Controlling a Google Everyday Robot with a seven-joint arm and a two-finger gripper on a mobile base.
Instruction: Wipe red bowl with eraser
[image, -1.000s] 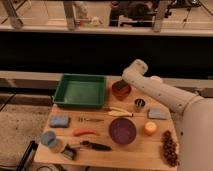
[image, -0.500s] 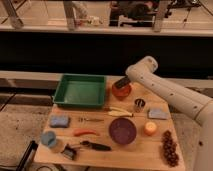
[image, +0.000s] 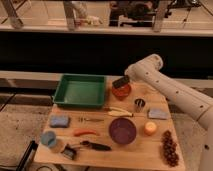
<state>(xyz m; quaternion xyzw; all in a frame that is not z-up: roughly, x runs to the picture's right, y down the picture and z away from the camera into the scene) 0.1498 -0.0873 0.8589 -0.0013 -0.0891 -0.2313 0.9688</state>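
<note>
Since the earlier frames the white arm (image: 170, 87) has been swinging up and toward the far right, and the eraser (image: 121, 82) has been travelling with it, so that the dark block is now sitting tilted right above the red bowl (image: 121, 92). Nearest on the wooden table (image: 145, 155) a black-handled tool (image: 95, 146) is lying beside a small dark object (image: 69, 151) and a blue-topped container (image: 49, 139), with a cluster of dark red grapes (image: 169, 148) lying at the near right. A little farther in, an orange-red strip (image: 85, 133) is lying left of the larger maroon bowl (image: 122, 130), and a small orange cup (image: 150, 128) is standing to its right. Beyond these, 2 blue-grey pads are lying flat, 1 at the left (image: 59, 121) and 1 at the right (image: 157, 114), with a fork (image: 90, 119) and a pale banana (image: 119, 113) lying between them and a small metal cup (image: 139, 104) standing near the right pad. At the far side, the green tray (image: 80, 91) is sitting left of the red bowl. The gripper (image: 123, 81) is hanging over that bowl, clamping the eraser between its fingers.
</note>
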